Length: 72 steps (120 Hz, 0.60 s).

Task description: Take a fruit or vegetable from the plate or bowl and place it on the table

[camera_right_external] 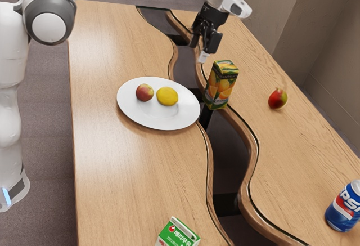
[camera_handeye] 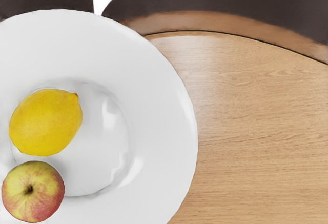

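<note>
Green-and-white carton (camera_right_external: 179, 233): one, nearest the camera, at the exterior view's lower edge and cut off by it. Soda can (camera_right_external: 345, 206), blue with red and white: one, lower right corner, cut by the right edge. Table (camera_right_external: 129, 184): pale wood, in two parts, a wavy dark gap running between them from upper centre to lower right.

Plate (camera_right_external: 183, 116), white, round: one, left of centre, on the table's left-hand part in the frame. Upon it, two fruits, which we list as the task's own: apple (camera_right_external: 144, 92), red and yellow, to the left; lemon (camera_right_external: 167, 96), yellow, just beside it to the right. Both lie on the plate.

Juice carton (camera_right_external: 221, 85), upright, orange fruit on its sides: one, centre right, near the plate's right rim. Red-and-green fruit (camera_right_external: 277, 98): one, right of the frame, on the table's right-hand part, well apart from the plate.

Our gripper (camera_right_external: 206, 44), black: upper centre right, pointing down, higher in the frame than the juice carton. Whether our hand is released or clenched, we cannot tell.

Wrist view: plate across the left half, cut by the frame; lemon at middle left, stem tip plain; apple at lower left, stem hollow facing us; wood grain to the right; dark gap along the top.
</note>
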Each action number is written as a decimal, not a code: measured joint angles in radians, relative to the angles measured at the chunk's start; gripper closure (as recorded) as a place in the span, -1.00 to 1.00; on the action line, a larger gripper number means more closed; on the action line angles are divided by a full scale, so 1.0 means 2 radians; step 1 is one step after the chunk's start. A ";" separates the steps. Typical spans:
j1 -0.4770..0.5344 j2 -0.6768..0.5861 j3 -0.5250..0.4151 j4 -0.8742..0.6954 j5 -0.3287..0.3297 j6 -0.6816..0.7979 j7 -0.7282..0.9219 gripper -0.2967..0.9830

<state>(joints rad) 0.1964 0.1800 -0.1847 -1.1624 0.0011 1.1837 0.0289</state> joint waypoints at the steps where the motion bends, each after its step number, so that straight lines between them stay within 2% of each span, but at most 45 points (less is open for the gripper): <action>1: 0.000 0.000 0.000 0.000 0.000 0.003 -0.001 -0.54; 30: -0.001 -0.002 0.000 -0.002 0.005 0.047 -0.015 -0.54; 43: -0.001 -0.050 -0.006 0.060 0.006 0.043 -0.020 -0.54; 57: -0.008 -0.051 -0.004 0.070 0.005 0.042 -0.024 -0.53; 65: -0.007 -0.042 0.007 0.068 0.010 0.042 -0.003 -0.53; 72: -0.009 -0.037 0.041 0.040 0.013 0.042 0.023 -0.53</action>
<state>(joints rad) 0.1788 0.1054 -0.1019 -1.0814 0.0272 1.2678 0.0756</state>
